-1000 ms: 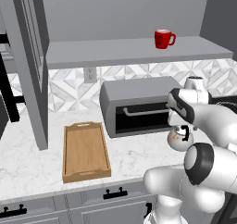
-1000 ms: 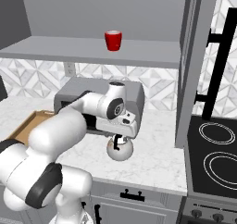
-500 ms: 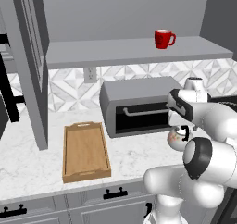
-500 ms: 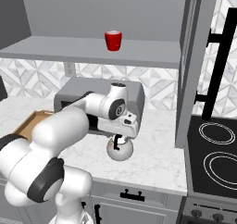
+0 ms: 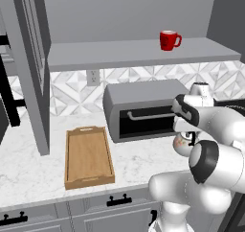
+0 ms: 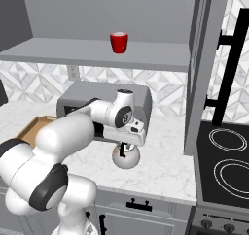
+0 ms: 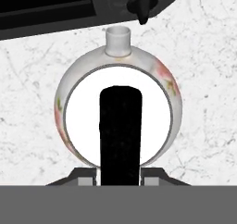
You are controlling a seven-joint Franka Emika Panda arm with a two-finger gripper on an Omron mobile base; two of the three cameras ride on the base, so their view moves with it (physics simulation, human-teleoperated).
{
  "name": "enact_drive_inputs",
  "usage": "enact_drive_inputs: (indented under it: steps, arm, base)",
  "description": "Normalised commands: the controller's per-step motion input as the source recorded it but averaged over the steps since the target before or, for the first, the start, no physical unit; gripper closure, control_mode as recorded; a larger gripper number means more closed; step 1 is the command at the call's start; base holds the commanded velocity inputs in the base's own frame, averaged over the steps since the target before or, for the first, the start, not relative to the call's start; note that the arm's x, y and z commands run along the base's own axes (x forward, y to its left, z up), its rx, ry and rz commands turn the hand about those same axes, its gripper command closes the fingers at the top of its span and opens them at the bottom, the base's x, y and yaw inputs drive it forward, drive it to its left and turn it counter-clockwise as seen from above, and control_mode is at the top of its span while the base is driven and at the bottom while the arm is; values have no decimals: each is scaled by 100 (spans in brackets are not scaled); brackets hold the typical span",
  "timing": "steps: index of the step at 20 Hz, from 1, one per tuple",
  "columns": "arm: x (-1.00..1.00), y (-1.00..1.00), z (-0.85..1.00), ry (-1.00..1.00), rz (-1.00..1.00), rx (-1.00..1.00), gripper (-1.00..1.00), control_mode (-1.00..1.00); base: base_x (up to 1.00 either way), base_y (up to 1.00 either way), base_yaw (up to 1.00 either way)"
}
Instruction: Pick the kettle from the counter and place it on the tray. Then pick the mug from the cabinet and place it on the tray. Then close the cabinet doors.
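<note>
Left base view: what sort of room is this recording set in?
A rendered home kitchen, it seems: a marble-look counter over grey drawers, a toaster oven against a tiled backsplash, and a stove in the right base view.

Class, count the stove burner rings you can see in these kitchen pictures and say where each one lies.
2. Both are on the black stovetop at the right of the right base view: one ring farther back, one nearer the front. More may lie beyond the picture's edge.

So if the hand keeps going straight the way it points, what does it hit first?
The kettle: its black arched handle lies directly ahead between the hand's fingers, seemingly already at it. Beyond that comes the kettle's round body, then the counter.
</note>
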Motion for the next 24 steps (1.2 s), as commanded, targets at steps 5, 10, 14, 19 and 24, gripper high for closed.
enact_drive_inputs:
  steps: [5, 10, 14, 19, 24]
  arm:
    - [-7, 3, -6, -2, 0, 0, 100, -100]
    - [-47, 10, 12, -7, 0, 0, 100, -100]
    - [-67, 23, 40, -15, 0, -1, 100, -100]
    - [-47, 54, 42, -15, 5, -5, 100, -100]
    - [-27, 69, 30, -12, 8, -4, 100, -100]
  base:
    - [0, 0, 0]
    - [0, 0, 0]
    - [0, 0, 0]
    - [0, 0, 0]
    - [0, 0, 0]
